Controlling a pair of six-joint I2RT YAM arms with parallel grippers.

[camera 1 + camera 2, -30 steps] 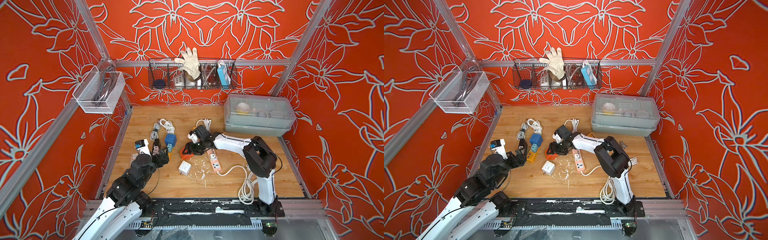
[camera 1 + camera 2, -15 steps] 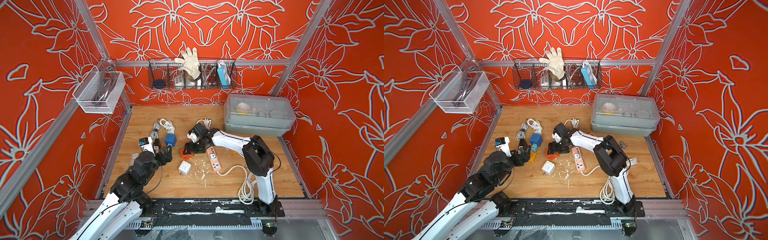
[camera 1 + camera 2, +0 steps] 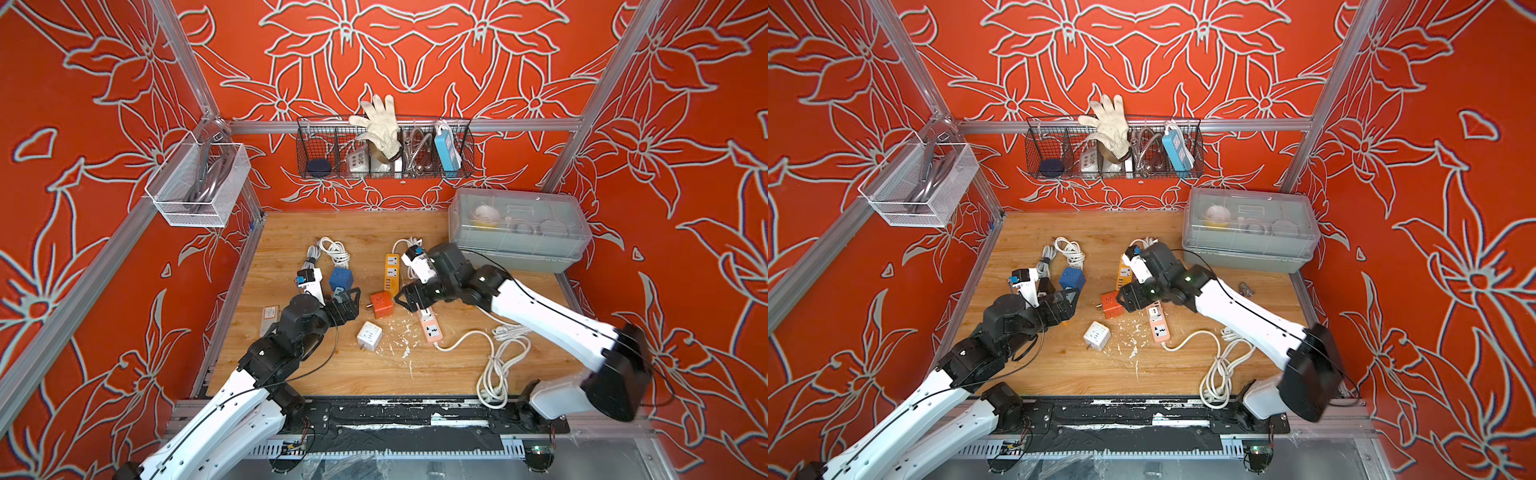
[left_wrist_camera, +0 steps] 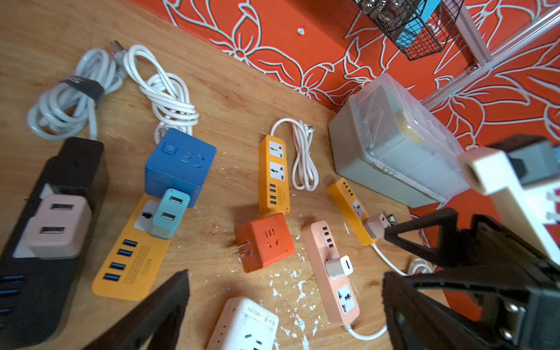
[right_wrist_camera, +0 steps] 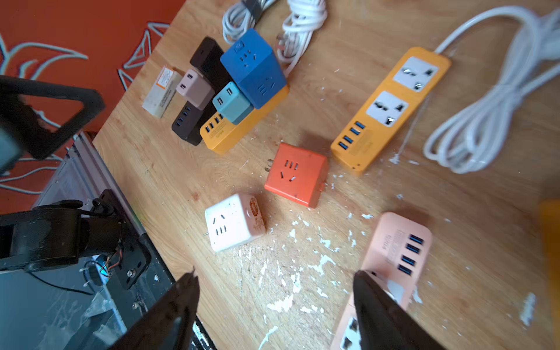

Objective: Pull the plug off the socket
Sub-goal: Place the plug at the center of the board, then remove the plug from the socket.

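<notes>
A pink power strip (image 4: pixel 330 272) lies on the wooden table with a small white plug (image 4: pixel 338 266) stuck in it. My right gripper (image 3: pixel 409 297) hangs open over that strip's far end; one finger (image 5: pixel 381 309) overlaps the strip (image 5: pixel 397 248) and nothing sits between the jaws. My left gripper (image 3: pixel 347 305) is open and empty, just left of the orange cube (image 3: pixel 381 304). Other plugs sit in sockets. A teal adapter (image 4: pixel 168 212) is in a yellow strip (image 4: pixel 130 263), and a pink adapter (image 4: pixel 57 227) is in a black strip (image 4: pixel 45 288).
A white cube socket (image 3: pixel 369 336), a blue cube (image 3: pixel 340 279) and a yellow strip (image 3: pixel 392 274) lie mid-table. Coiled white cords (image 3: pixel 498 365) trail front right. A grey lidded box (image 3: pixel 519 228) stands at the back right. A wire basket (image 3: pixel 384 166) hangs on the back wall.
My right gripper's jaws have widened and it has shifted right, from the orange cube to the pink strip, its elbow dropping back. My left gripper has reached forward towards the orange cube.
</notes>
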